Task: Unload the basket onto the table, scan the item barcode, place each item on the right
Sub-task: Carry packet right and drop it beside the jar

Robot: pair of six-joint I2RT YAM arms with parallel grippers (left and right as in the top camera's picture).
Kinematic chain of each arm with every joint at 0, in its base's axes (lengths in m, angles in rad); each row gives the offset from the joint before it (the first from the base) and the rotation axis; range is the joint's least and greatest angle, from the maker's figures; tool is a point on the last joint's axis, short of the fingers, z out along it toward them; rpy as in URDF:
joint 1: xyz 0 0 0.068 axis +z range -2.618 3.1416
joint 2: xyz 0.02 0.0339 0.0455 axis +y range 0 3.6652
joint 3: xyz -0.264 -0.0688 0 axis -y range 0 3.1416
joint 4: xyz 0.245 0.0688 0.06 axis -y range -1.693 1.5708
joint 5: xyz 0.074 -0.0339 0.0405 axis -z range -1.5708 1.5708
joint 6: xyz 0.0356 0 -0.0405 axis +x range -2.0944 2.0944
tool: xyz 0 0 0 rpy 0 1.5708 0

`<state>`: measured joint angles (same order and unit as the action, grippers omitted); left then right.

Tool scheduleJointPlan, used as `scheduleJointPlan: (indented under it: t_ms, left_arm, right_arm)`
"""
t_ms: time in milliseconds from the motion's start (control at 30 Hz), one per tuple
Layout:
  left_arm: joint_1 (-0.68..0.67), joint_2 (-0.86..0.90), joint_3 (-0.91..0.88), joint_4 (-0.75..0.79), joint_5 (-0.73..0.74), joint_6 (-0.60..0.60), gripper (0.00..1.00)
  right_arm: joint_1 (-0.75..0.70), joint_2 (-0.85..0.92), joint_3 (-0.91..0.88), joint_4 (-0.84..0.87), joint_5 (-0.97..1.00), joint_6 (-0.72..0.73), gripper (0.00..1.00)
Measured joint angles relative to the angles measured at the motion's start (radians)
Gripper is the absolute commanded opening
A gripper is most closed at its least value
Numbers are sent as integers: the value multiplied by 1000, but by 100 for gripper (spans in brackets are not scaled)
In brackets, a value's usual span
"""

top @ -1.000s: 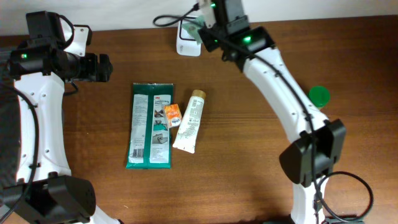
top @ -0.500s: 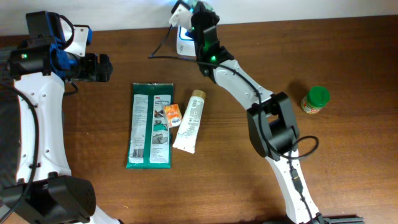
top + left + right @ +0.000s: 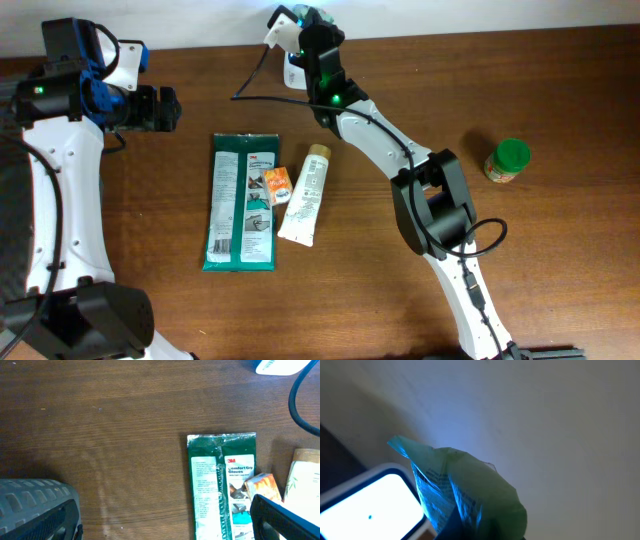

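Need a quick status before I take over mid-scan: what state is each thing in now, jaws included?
Left jaws: wide open, empty.
Right jaws: shut on the green packet.
Green packet: crumpled, held up beside the scanner.
Scanner: window lit.
Glove pack: lying flat.
Orange sachet: lying between glove pack and tube.
Tube: lying flat, cap on.
Jar: upright, green lid on.
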<state>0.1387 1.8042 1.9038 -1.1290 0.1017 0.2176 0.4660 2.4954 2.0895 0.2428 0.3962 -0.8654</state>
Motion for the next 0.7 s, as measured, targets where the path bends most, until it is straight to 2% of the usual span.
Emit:
scheduleJointPlan:
  t_ms: [133,267,400,467,600,700]
  left_arm:
    - [0,0,0,0,0,0,99]
    - [0,0,0,1,0,0,99]
    - [0,0,0,-1,0,0,99]
    - [0,0,0,1,0,0,99]
    - [0,0,0,1,0,0,99]
    - [0,0,0,0,0,0,99]
  right_arm:
    - [0,-54,-5,-160,-7,142,4]
    - [-14,-217,-7,-449,-81,372,4]
    - [-86,-468,2,-901,-227,690,4]
    - [-138,-550,8,-1078,-264,798,4]
    - [-287,-636,14,-1464,-321,944,4]
    - [-372,-621,-9,-1616,-343,999,4]
